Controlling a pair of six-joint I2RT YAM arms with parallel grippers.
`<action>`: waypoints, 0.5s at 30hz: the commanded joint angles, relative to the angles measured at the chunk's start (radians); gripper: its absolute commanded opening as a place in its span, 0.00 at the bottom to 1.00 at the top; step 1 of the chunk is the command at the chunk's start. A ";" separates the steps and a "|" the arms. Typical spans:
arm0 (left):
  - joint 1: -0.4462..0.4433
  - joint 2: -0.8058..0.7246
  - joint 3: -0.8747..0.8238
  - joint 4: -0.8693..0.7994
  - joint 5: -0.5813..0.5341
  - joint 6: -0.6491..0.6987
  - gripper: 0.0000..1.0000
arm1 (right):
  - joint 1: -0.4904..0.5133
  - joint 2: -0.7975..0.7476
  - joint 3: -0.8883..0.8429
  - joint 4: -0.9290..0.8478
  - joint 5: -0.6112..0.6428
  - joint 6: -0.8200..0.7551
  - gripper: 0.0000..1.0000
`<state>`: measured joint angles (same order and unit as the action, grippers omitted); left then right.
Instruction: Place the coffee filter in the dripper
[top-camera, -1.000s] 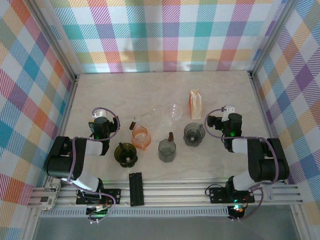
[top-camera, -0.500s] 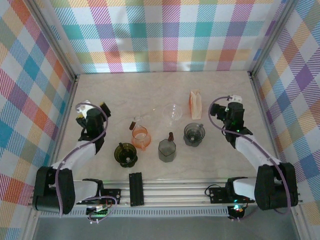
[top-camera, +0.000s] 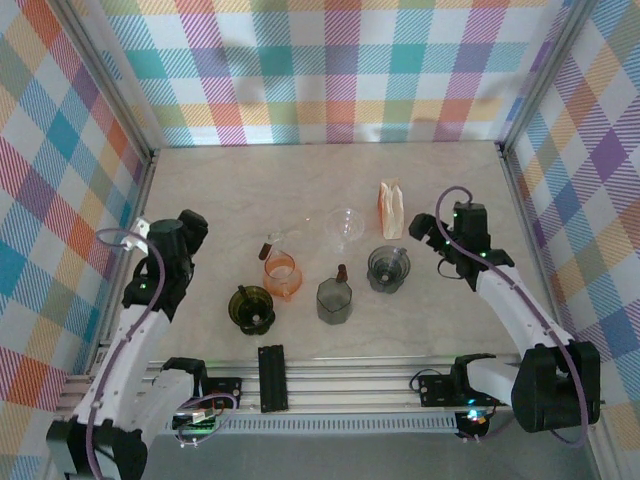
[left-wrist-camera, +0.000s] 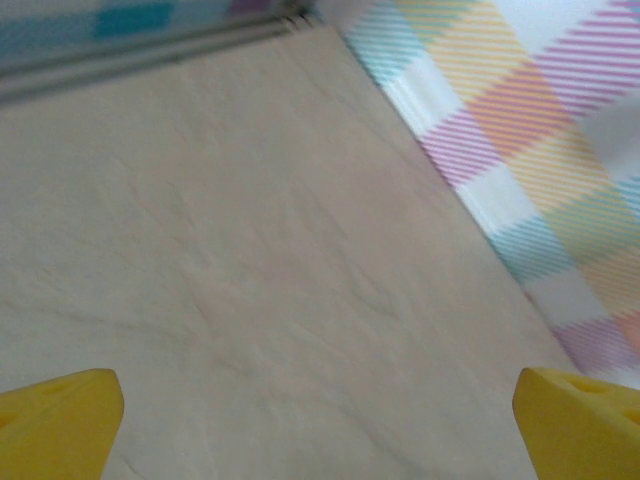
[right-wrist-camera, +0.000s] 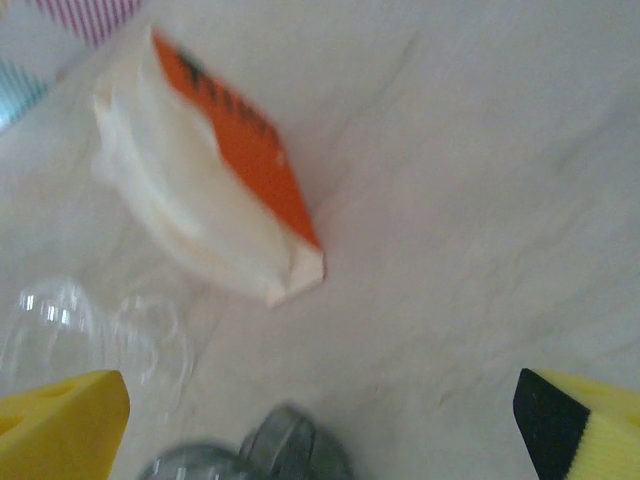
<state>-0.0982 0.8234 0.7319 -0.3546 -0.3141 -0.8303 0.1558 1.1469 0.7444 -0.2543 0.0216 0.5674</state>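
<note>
Filters are sitting in their orange and white pack, just to the right of the clear dripper and not touching it. I am taking that see-through cone to be the dripper, and nothing is lying in it yet. My right gripper is hanging near the pack, on the side away from the dripper. Its yellow fingers are spread wide with nothing between them. My left gripper is hovering over bare table far to the left of the dripper, also wide open and holding nothing.

I am thinking the job is only starting: one filter needs picking out of the pack. To do it well, I am planning to come at the white paper edge, not the orange face, and pinch just a thin bit so only one filter is coming out. The pack looks light, so it may be sliding or tipping if I am pushing. A gray cup is sitting close in front of the dripper, so I am planning to steer around it.
</note>
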 joint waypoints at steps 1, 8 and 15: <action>-0.027 -0.053 0.007 -0.065 0.242 0.010 1.00 | 0.068 -0.026 0.000 -0.112 -0.069 -0.042 0.99; -0.204 -0.114 -0.022 -0.130 0.371 0.046 1.00 | 0.339 -0.108 0.013 -0.161 -0.062 -0.113 0.97; -0.326 -0.188 -0.079 -0.147 0.383 0.052 1.00 | 0.598 0.042 0.068 -0.112 -0.067 -0.128 0.97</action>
<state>-0.3969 0.6636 0.6670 -0.4709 0.0410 -0.7990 0.6960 1.1191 0.7723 -0.3828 -0.0307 0.4713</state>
